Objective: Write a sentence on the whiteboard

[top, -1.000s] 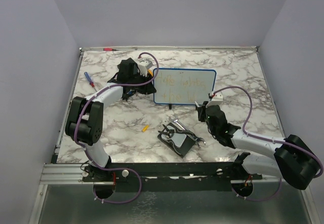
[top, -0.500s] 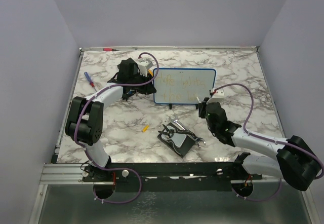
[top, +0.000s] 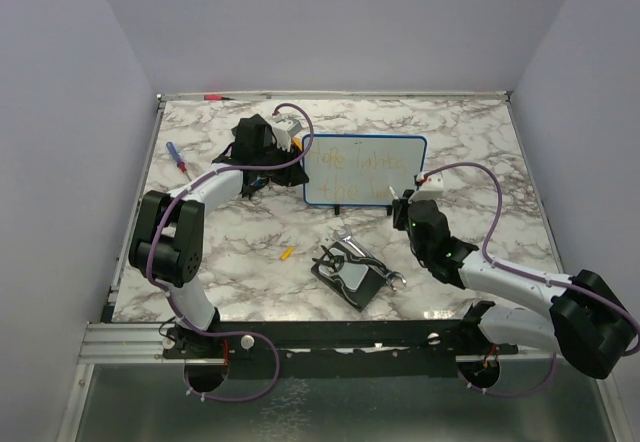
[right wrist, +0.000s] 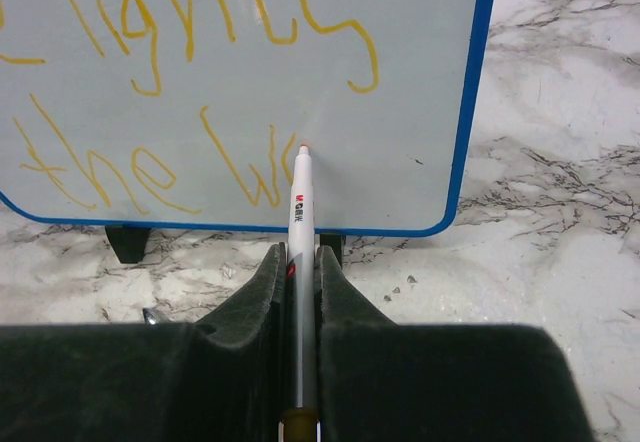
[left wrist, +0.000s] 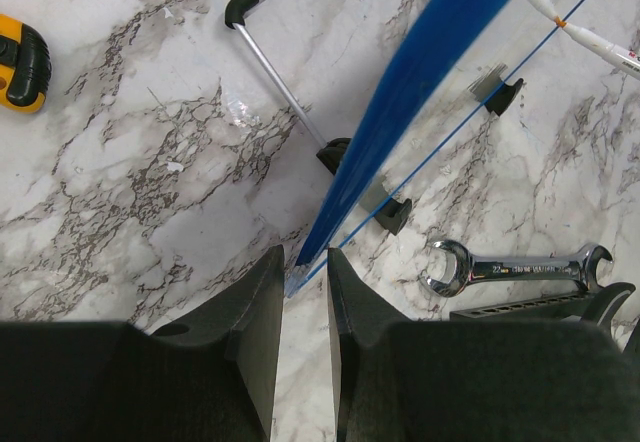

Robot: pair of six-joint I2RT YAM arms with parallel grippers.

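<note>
Sentence (right wrist: 150, 77): two orange-yellow lines on the whiteboard (right wrist: 400, 132), which stands upright directly ahead of the right tool (right wrist: 298, 262). The lower line ends at a "w".

Right tool is clamped on a white marker (right wrist: 299, 212), tip at the board face just right of that "w". Left tool (left wrist: 305, 267) pinches the board's blue rim about midway up its left side, apparently bracing it.

Judgement: use light tip pressure and small strokes. Little bare board remains before the right rim, so space your letters tightly.
</note>
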